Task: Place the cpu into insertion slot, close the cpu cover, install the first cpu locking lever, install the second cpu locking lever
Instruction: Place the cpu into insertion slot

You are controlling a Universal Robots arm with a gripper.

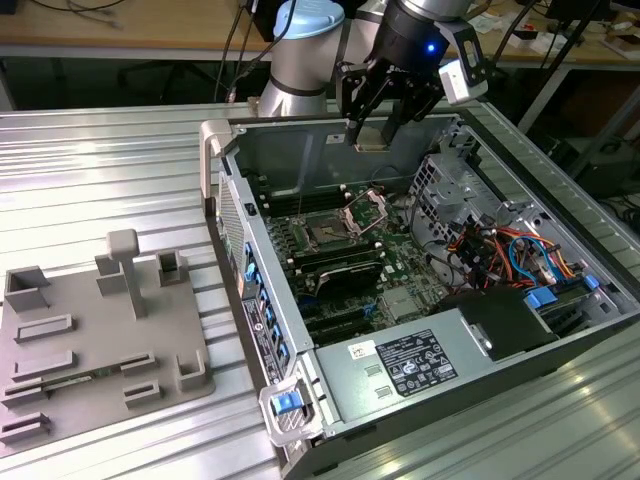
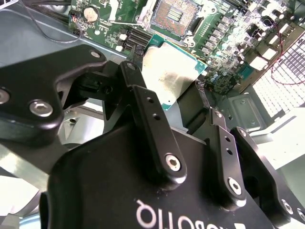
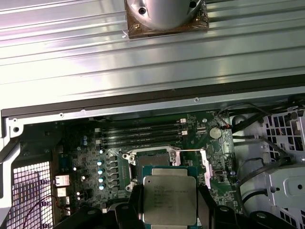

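Edges of the cpu (image 3: 169, 198) are clamped between the fingers (image 2: 143, 102), well above the slot (image 3: 150, 161); it is judged light, stiff, fragile underneath; edges alone should be held.

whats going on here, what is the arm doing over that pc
The robot arm's gripper is shut on the cpu and holds it in the air above the open computer case. Below it on the motherboard, the insertion slot is bare, and the cpu cover stands open beside it. The chip is not yet seated.
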